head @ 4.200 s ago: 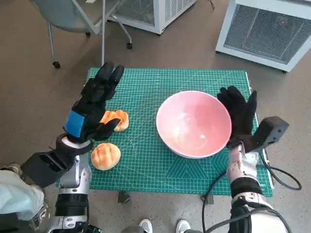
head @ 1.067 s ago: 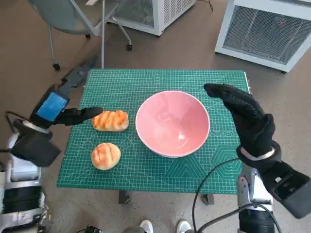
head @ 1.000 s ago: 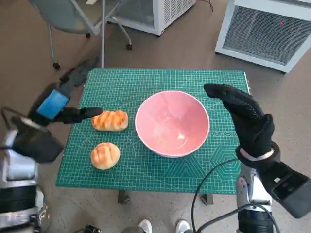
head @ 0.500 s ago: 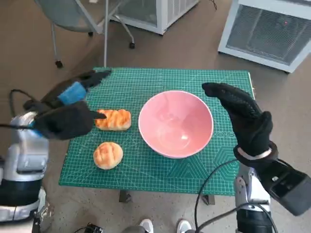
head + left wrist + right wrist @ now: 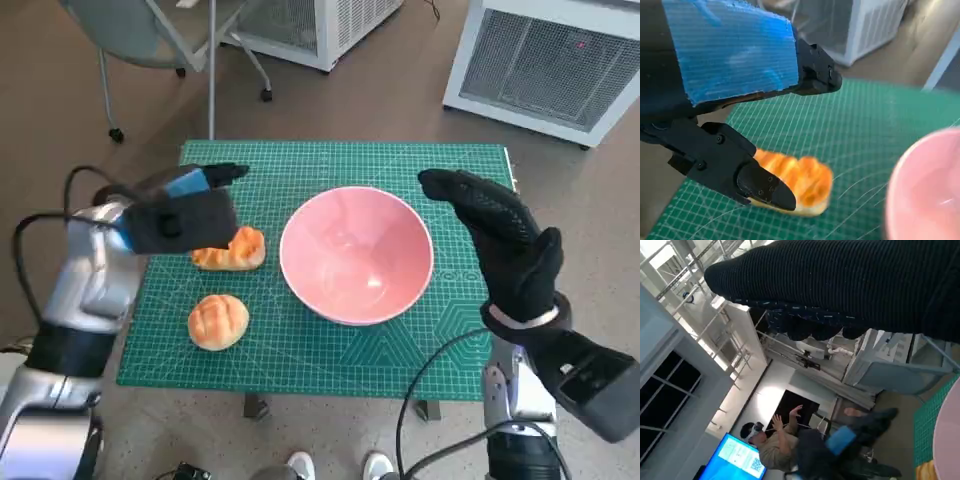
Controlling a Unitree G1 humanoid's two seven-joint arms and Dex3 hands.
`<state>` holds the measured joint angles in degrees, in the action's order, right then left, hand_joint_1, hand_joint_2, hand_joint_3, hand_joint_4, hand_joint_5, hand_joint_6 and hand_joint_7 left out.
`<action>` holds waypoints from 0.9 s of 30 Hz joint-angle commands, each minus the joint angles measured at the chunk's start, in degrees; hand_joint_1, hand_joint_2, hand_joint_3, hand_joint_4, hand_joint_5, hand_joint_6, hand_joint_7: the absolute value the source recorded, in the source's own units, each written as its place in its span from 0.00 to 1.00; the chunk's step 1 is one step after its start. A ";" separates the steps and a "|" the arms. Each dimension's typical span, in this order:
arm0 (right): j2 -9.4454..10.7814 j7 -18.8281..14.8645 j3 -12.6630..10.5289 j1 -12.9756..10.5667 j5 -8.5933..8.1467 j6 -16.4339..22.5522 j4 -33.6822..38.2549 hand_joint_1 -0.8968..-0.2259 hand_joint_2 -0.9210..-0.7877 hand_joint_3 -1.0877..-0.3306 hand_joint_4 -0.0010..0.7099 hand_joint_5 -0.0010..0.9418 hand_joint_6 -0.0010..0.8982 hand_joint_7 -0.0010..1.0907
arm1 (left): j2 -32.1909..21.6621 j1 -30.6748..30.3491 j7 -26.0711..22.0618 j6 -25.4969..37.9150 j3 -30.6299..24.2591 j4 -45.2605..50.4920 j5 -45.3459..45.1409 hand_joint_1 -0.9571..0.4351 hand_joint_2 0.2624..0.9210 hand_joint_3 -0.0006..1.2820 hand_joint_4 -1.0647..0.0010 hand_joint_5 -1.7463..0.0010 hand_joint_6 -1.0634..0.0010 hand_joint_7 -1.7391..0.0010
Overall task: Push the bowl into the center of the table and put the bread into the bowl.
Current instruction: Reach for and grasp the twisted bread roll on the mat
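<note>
— Bowl [image 5: 356, 255] at mid-frame, about the middle of the bench [image 5: 440, 165]? Looks pushed into place.

— Empty, though. Long bread [image 5: 229, 251] just left of it, round bun [image 5: 217, 320] lower left, both on the mat.

— Left hand [image 5: 186, 214]?

— Over the long bread, fingers apart, gripping nothing yet.

— Right hand [image 5: 505, 250]?

— Raised at right of frame, spread, clear of the rim. Leaves the bread step entirely undone.

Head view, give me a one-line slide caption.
Left robot hand hovers over the long bread; pink bowl sits mid-table, round bun nearby, right robot hand raised beside the bowl.
</note>
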<state>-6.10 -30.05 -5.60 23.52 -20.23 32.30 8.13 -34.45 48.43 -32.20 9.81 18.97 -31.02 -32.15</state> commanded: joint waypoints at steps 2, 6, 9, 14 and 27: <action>-0.14 0.15 -0.02 -1.21 -0.55 -1.03 0.06 0.37 0.00 0.52 0.01 0.00 0.00 0.30 | 1.46 2.91 1.61 -1.71 2.66 -5.69 -2.34 0.46 0.70 0.00 0.84 1.00 0.69 1.00; -0.22 0.16 -0.06 -1.34 -0.60 -1.23 -0.12 0.37 0.00 0.52 0.01 0.00 0.00 0.30 | 2.67 4.07 2.64 -2.43 4.09 -9.50 -3.41 0.45 0.70 0.00 0.84 1.00 0.69 1.00; -0.21 0.25 -0.04 -1.51 -0.50 -1.37 -0.43 0.37 0.00 0.52 0.01 0.00 0.00 0.30 | 3.34 4.59 3.49 -3.08 4.67 -12.16 -3.60 0.45 0.70 0.00 0.84 1.00 0.69 1.00; -0.20 0.46 0.02 -1.68 -0.23 -1.51 -0.77 0.37 0.00 0.52 0.00 0.00 0.00 0.29 | 4.22 5.50 4.53 -4.17 5.41 -16.22 -3.82 0.46 0.70 0.00 0.83 1.00 0.67 0.99; -0.45 0.59 0.07 -1.92 -0.07 -1.93 -1.26 0.37 0.00 0.52 0.00 0.00 0.00 0.29 | 6.42 7.76 6.20 -4.21 7.17 -24.94 -4.34 0.52 0.69 0.00 0.83 1.00 0.64 0.99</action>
<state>-6.34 -29.72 -5.62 23.05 -20.19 31.26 7.00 -28.64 54.47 -26.73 5.68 25.70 -54.23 -35.92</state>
